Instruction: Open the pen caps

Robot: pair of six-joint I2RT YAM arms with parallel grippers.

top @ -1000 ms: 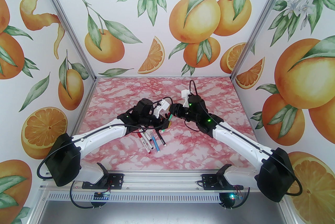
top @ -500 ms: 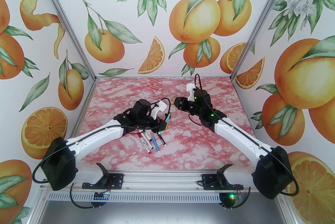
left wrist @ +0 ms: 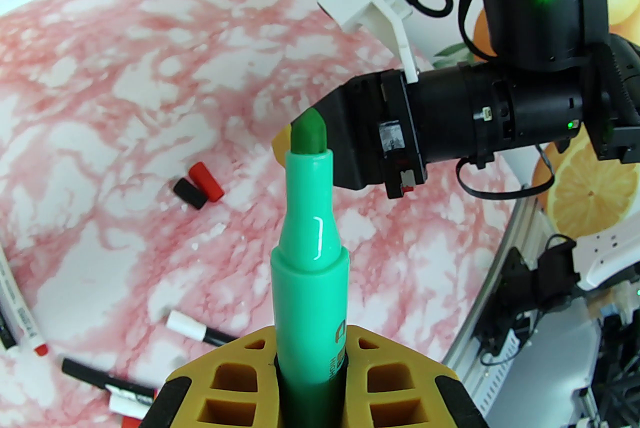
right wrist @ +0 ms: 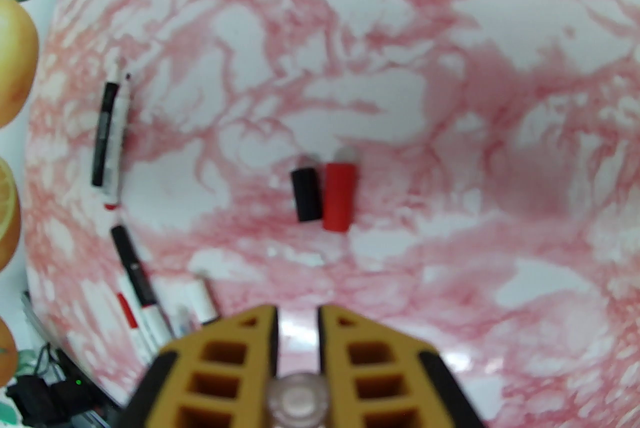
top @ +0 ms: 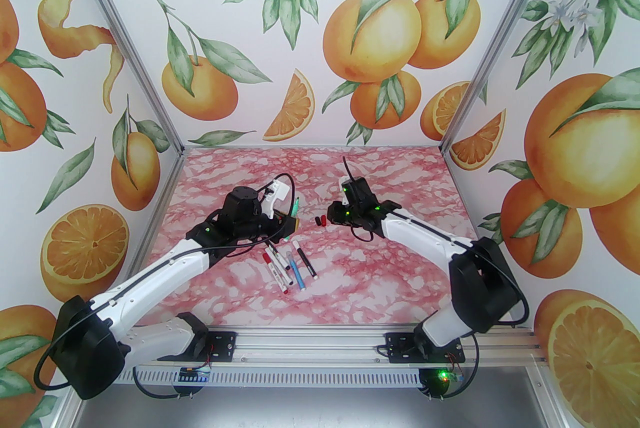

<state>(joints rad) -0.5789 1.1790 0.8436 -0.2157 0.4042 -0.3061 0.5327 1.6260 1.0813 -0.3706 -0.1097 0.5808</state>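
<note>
Landmark: the heap of pens [top: 286, 268] lying loose on the pink marbled table [top: 400, 276], white, blue and black barrels fanned out side by side; everything below is placed from it
Left gripper: the left gripper [left wrist: 310, 346] is held up over the far side of the heap, its yellow fingers clamped tight round the barrel of a green pen [left wrist: 306, 226]
Green pen: it sticks straight out of those fingers with no cap on, the dark green felt tip bare and pointing up and away from the heap
Right gripper: the right gripper [right wrist: 297, 316] hangs beyond the heap and off to its right, nose turned down at the table, fingers drawn in with just a narrow slit between them
What it has hold of: a pale cap [right wrist: 295, 398] sits wedged low between the fingers; it looks like a cap seen end on, though that spot is too blurred for me to be sure
Loose caps: a red cap [right wrist: 341, 196] and a black cap [right wrist: 306, 193] lie flat on the table, touching side by side, just beyond the heap and to its right
Between the arms: the two grippers are apart, and the red and black pair lies on the table between them
Edge of the heap: a black pen with a white end [top: 306, 262] lies slanted on the heap's right side, just beside a blue one
</note>
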